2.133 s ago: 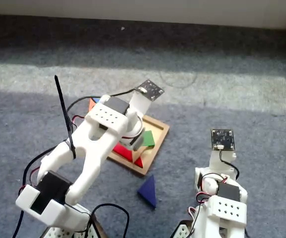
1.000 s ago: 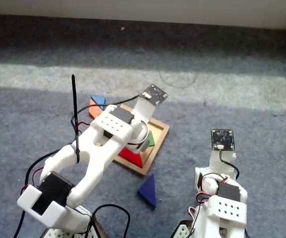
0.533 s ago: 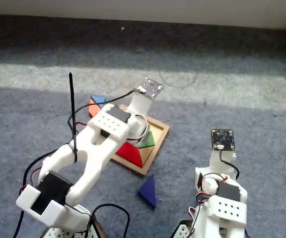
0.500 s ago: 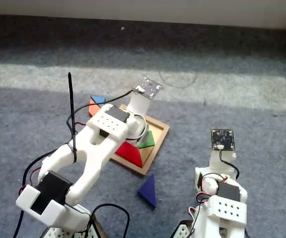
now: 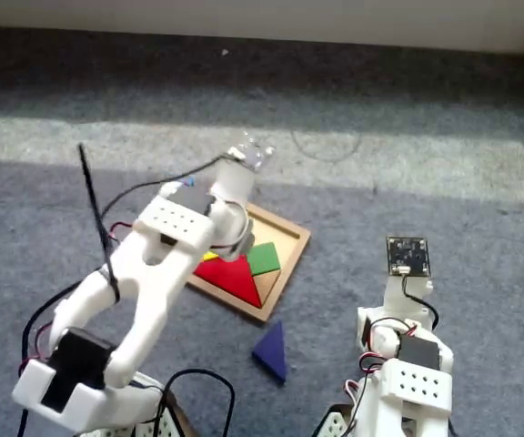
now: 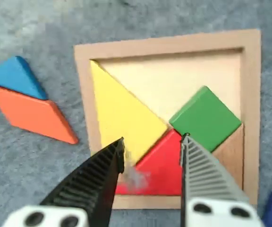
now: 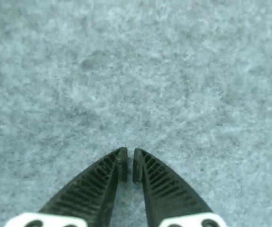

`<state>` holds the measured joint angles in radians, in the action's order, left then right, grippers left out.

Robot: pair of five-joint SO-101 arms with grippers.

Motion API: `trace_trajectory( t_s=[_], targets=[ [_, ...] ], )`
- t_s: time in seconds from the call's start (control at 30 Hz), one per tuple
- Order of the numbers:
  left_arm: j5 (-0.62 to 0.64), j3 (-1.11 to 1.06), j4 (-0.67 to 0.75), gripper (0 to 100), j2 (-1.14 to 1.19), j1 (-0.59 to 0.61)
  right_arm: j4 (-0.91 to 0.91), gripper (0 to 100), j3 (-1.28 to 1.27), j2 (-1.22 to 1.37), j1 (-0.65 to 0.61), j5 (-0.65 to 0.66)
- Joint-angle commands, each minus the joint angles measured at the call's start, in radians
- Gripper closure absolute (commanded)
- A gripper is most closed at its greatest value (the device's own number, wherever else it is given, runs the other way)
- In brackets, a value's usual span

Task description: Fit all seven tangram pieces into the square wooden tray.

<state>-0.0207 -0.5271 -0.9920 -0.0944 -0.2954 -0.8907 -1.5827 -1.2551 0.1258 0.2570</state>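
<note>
1. The left gripper [image 6: 152, 144] has its jaws apart with nothing between them. It hangs over the red triangle [image 6: 160, 171], which lies along one wall of the square wooden tray [image 6: 169, 41]. Open and empty above seated pieces, it looks to be between placements.
2. The right gripper [image 7: 127, 165] has its jaws drawn together to a thin slit, gripping nothing, over bare grey carpet [image 7: 174, 71]. It probably sits there to keep out of the other arm's way.
3. In the tray, the large yellow triangle [image 6: 122, 113] lies flush against a wall, and the red triangle meets its slanted edge. The green square [image 6: 204, 118] stands on a corner, touching the red. Packing them tight leaves the pale floor free for the rest.
4. A tan wedge [image 6: 230, 151] lies beside the green square. Whether it is a piece or bare floor cannot be told.
5. Outside the tray, the orange parallelogram [image 6: 29, 113] and blue triangle [image 6: 13, 75] touch each other, just beside the wall the yellow triangle lies against. They wait within the left arm's easy reach.
6. The left wrist view gives the joints between the pieces. In the high view the left arm [image 5: 153, 273] covers part of the tray. That view adds the dark blue triangle [image 5: 271, 350], on the carpet between the tray's near corner and the right arm [image 5: 408, 382].
</note>
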Motion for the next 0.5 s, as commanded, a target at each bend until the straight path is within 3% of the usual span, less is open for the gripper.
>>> trace_trajectory(
  t_s=[0.0, 0.2, 0.47],
  targets=[
    [0.054, 0.142, -0.026, 79, -0.104, 0.185, 0.013, 96.4, 0.004, -0.015, 0.012, 0.014],
    [0.051, 0.292, -0.029, 74, 0.047, 0.314, 0.013, 96.4, 0.004, -0.015, 0.012, 0.014],
    [0.06, 0.685, -0.143, 74, 0.447, 0.334, 0.015, 96.4, 0.004, -0.015, 0.012, 0.014]
  ],
)
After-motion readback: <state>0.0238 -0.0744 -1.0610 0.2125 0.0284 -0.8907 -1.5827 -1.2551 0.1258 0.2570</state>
